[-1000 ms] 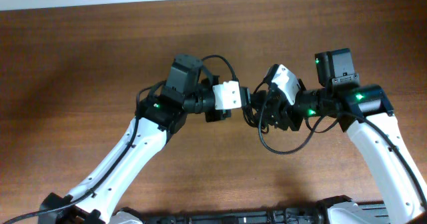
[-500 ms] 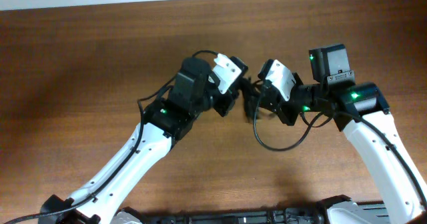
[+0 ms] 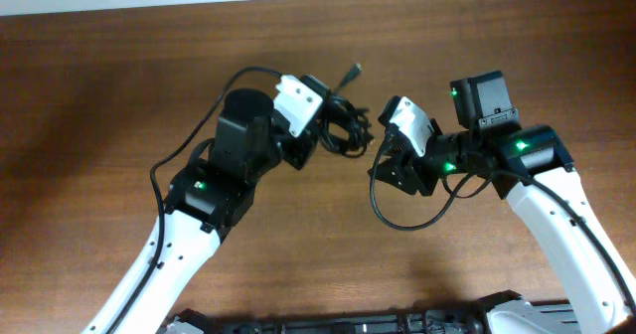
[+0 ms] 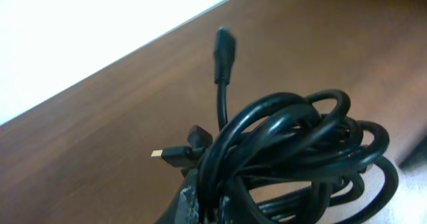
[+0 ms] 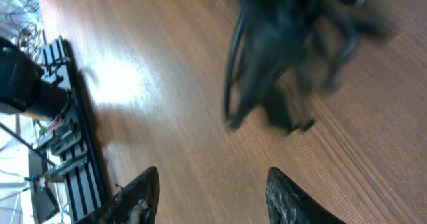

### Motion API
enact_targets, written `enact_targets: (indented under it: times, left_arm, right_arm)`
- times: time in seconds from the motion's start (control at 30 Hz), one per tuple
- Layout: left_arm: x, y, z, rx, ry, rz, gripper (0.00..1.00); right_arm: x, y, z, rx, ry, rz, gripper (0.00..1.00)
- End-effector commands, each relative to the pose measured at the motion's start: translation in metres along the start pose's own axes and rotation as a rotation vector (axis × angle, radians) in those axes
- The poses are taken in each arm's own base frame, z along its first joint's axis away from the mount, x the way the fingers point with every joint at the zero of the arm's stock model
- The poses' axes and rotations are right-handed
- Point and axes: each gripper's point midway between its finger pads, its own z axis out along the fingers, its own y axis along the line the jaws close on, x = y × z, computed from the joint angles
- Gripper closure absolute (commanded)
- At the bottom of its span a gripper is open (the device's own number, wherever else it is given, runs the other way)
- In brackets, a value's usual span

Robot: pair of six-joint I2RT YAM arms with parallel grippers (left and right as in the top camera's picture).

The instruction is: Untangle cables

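The cables (image 3: 347, 127) are a bunch of thin black cords in loose loops. My left gripper (image 3: 323, 138) is shut on them and holds them above the table. One plug end (image 3: 353, 73) sticks out toward the far edge. In the left wrist view the loops (image 4: 300, 151) fill the lower right, one plug (image 4: 225, 47) points up and a gold-tipped plug (image 4: 170, 155) sits beside my fingers (image 4: 190, 199). My right gripper (image 3: 386, 162) is open and empty, just right of the bunch. In the right wrist view the gripper (image 5: 213, 187) is spread wide and the cables (image 5: 287, 31) hang blurred ahead.
The brown wooden table (image 3: 119, 85) ends at a pale wall along the far side. A black wire fixed to the right arm (image 3: 407, 215) loops under its wrist. A black rack with wires (image 5: 57, 117) stands at the left of the right wrist view.
My left gripper has swung left and toward the far edge, carrying the cable bunch away from my right gripper. The right gripper has stayed almost in place, now apart from the bunch.
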Motion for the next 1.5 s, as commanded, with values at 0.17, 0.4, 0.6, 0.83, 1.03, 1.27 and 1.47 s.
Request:
enact_targets:
  times: [0.17,0.4,0.6,0.83,1.03,1.27,1.47]
  left_arm:
    - [-0.002,-0.035,-0.009,0.196,-0.028,0.225,1.00]
    - [-0.021,-0.036,-0.010,0.206,-0.092,0.102,1.00]
    - [-0.035,-0.066,-0.013,0.292,-0.151,0.146,1.00]
    - [-0.053,-0.050,-0.008,0.141,-0.180,-0.070,1.00]
    - [-0.045,0.000,-0.007,-0.114,-0.181,-0.553,1.00]
    - [-0.043,0.011,-0.009,-0.151,-0.217,-0.861,1.00]
    - [-0.040,0.031,-0.014,-0.249,-0.280,-1.051,1.00]
  right_arm:
    - [-0.010,0.010,-0.001,-0.044,-0.051,0.053,0.50]
    - [-0.015,0.019,-0.002,-0.101,-0.080,0.016,0.50]
    - [-0.015,0.019,-0.002,-0.101,-0.080,0.016,0.66]
    - [-0.015,0.019,-0.002,-0.100,-0.080,0.016,0.78]
    - [-0.015,0.019,-0.002,-0.097,-0.078,0.016,0.88]
    - [-0.015,0.019,-0.002,-0.097,-0.078,0.016,0.89]
    - [-0.011,0.015,-0.002,-0.073,-0.057,0.025,0.95]
